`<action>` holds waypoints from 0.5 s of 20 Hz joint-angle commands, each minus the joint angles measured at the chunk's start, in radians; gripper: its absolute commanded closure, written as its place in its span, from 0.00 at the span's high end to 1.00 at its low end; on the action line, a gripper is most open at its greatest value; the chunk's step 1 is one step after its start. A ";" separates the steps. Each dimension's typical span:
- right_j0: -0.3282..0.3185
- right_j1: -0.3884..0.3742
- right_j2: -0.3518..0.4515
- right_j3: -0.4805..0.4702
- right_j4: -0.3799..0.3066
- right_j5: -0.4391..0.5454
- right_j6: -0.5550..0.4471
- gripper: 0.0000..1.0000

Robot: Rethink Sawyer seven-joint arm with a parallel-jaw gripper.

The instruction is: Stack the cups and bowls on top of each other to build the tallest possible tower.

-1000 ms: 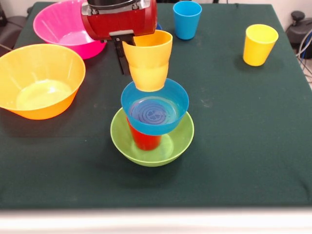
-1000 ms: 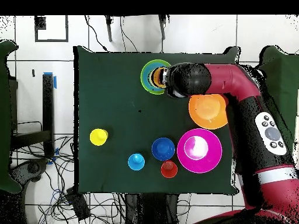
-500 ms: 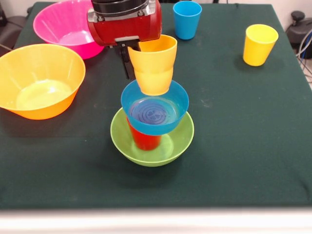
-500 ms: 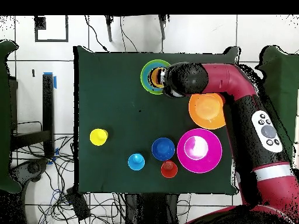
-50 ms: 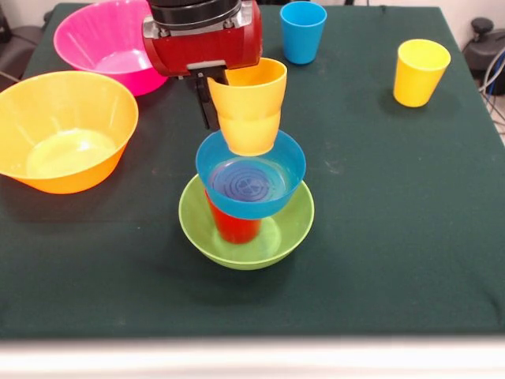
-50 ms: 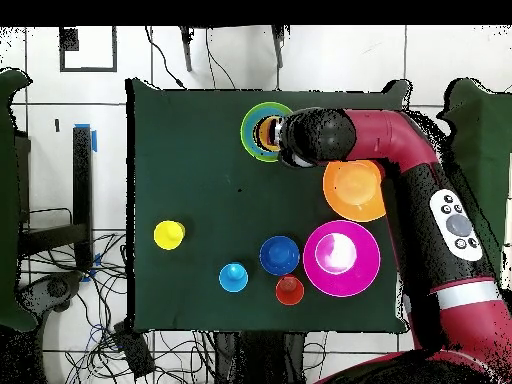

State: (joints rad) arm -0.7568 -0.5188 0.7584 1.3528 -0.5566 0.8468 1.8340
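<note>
The tower stands at the table's middle: a green bowl [image 5: 246, 237] holds a red cup [image 5: 233, 227], and a light blue bowl [image 5: 251, 178] sits tilted on that cup. Over the blue bowl's far rim hangs an orange cup [image 5: 246, 85]. My gripper [image 5: 229, 110] is shut on the orange cup, with one dark finger [image 5: 206, 101] down the cup's left side and the other hidden. From overhead, the gripper [image 6: 283, 134] covers part of the green bowl [image 6: 252, 131].
A yellow-orange bowl [image 5: 65, 130] and a pink bowl [image 5: 101, 43] sit at the left. A light blue cup [image 5: 302, 30] stands at the back middle and a yellow cup [image 5: 421, 71] at the far right. Overhead also shows a dark blue bowl [image 6: 280, 255] and a small red round piece [image 6: 289, 290].
Since one second ago the gripper and the held cup shifted slightly right and a little down. Nothing has moved in the last half second.
</note>
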 commanded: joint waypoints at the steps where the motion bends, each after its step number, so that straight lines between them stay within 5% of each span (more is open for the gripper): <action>1: 0.022 0.027 -0.032 -0.045 -0.106 0.077 -0.315 0.00; 10: 0.005 0.042 -0.027 -0.048 -0.117 0.064 -0.344 0.00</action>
State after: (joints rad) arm -0.7603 -0.5079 0.7585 1.3512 -0.5595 0.8467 1.8340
